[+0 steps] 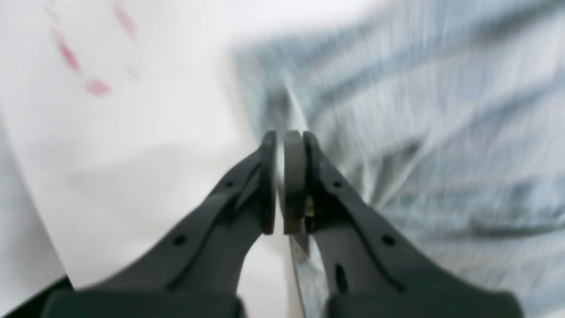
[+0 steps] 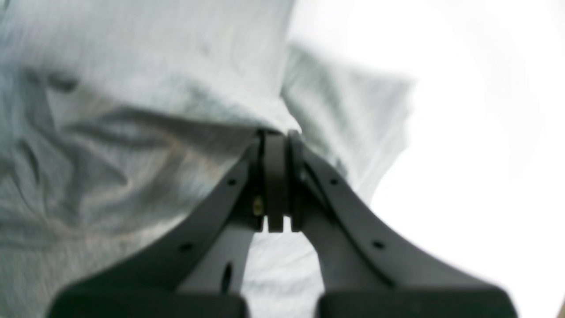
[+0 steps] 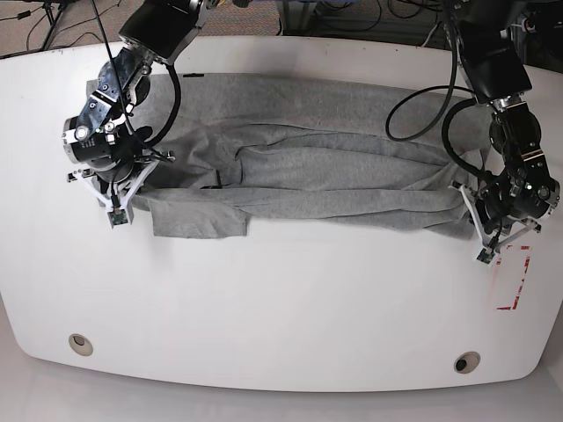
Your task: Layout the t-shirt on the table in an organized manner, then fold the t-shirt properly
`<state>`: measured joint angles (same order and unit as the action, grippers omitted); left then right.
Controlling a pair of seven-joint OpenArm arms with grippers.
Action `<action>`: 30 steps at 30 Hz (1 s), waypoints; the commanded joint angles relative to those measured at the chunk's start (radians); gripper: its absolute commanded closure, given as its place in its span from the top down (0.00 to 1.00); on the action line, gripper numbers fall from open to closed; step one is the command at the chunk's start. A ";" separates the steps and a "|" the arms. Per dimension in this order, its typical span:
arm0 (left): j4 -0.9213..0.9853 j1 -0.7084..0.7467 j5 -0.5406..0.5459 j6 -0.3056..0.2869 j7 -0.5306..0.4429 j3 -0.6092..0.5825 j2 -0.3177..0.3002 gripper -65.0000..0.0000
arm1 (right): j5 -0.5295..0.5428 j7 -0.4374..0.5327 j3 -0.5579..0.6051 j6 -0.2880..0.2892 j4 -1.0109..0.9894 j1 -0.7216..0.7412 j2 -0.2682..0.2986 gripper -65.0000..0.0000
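The t-shirt (image 3: 308,167) is spread lengthwise across the far half of the white worktop (image 3: 281,308), bunched into long ridges along its middle, with a sleeve (image 3: 198,215) lying flat at the near edge of the shirt toward its collar end.

The right arm is reached down from the far side of the worktop to the sleeve end of the t-shirt, its wrist bent so that the right gripper (image 2: 276,132) points down at the cloth. In the right wrist view its fingers (image 2: 309,176) are seen pressed together on a fold of grey fabric, which is drawn up into a peak at the tips.

The left arm is brought down at the opposite, hem end of the t-shirt, its cable looped beside it. The left gripper (image 1: 284,132) is seen at the shirt's edge, its fingers (image 1: 265,176) clamped on a thin edge of the cloth, with bare worktop to one side and striped grey fabric to the other. A red-outlined rectangle (image 3: 513,278) is marked on the worktop just nearward of this hem end.
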<state>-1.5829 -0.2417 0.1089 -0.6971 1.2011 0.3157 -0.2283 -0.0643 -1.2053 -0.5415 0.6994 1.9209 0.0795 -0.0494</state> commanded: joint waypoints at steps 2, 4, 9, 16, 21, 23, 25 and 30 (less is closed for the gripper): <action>-0.046 -0.037 0.005 -0.001 -0.013 0.020 0.007 0.01 | 0.007 -0.012 0.002 -0.001 0.053 0.030 0.016 0.00; -0.053 -0.041 0.005 -0.001 -0.011 0.027 0.007 0.01 | 0.011 -0.049 0.002 -0.001 0.064 0.039 0.035 0.00; -0.055 -0.055 0.005 -0.001 -0.011 0.029 0.007 0.01 | 0.014 -0.094 0.002 -0.001 0.076 0.059 0.047 0.00; -0.052 -0.052 -0.002 -0.001 -0.011 0.032 0.000 0.02 | 0.016 -0.092 0.002 -0.001 0.075 0.061 0.073 0.00; -0.041 -0.020 0.001 -0.001 -0.011 0.032 -0.010 0.10 | 0.016 -0.092 0.002 -0.001 0.073 0.059 0.073 0.00; -0.023 -0.012 0.002 -0.001 -0.011 0.033 -0.015 0.20 | 0.016 -0.092 0.002 -0.001 0.073 0.058 0.073 0.00; -0.001 -0.011 0.004 -0.001 -0.011 0.036 -0.015 0.29 | 0.016 -0.092 0.002 -0.001 0.071 0.058 0.073 0.00; 0.060 -0.012 0.004 -0.001 -0.011 0.106 0.000 0.42 | 0.016 -0.092 0.002 -0.001 0.070 0.058 0.072 0.00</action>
<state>-1.5311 -0.2279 0.1097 -0.6975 1.2037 0.3923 -0.2218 -0.0479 -1.3132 -0.5396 0.6994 1.9755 0.1173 0.0128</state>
